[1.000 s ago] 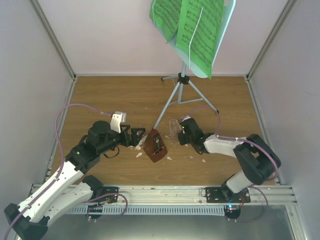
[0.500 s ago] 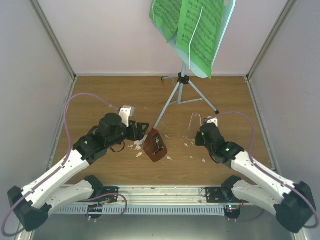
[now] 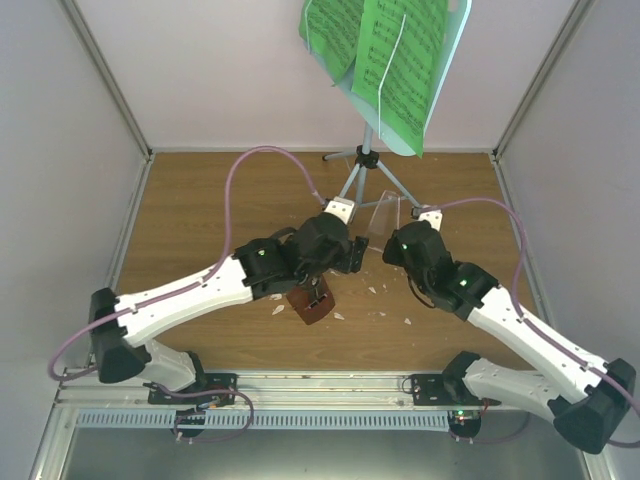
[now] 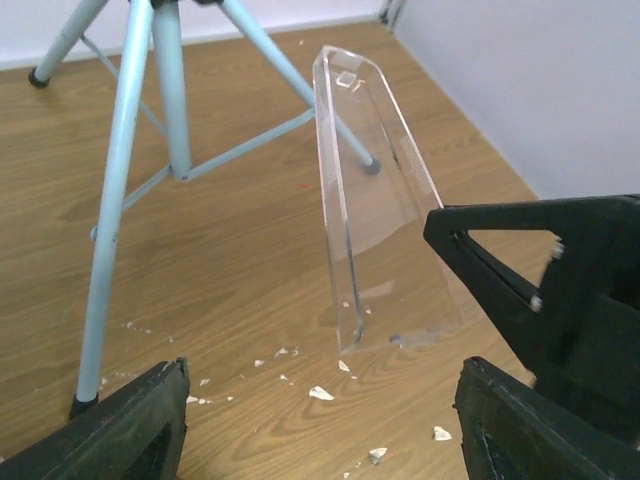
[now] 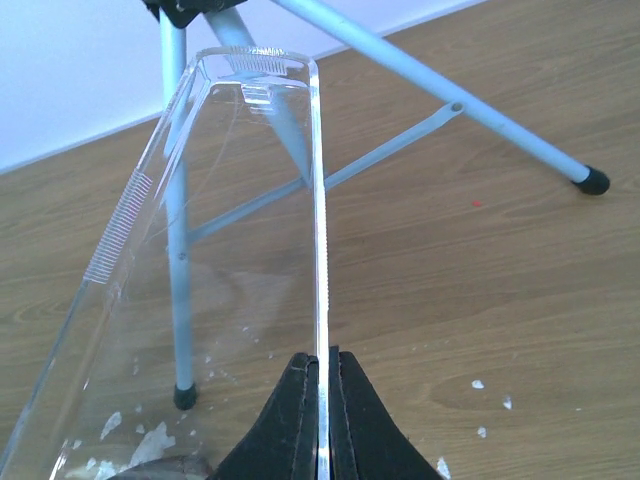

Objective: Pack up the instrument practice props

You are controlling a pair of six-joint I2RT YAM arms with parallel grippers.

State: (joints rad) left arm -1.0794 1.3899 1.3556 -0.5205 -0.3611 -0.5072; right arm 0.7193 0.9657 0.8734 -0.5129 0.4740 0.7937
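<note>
Beside tripod legs (image 4: 110,230) | right jaws pinch clear cover (image 4: 370,230) edge | left jaws gaping, facing it

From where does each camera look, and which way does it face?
Top external: high behind, facing down on the table; left arm and right arm show.
Left wrist: low, facing clear cover and tripod legs; open left tool below.
Right wrist: low, facing along right tool, shut on clear cover.
Both wrist views share cover and legs.
</note>
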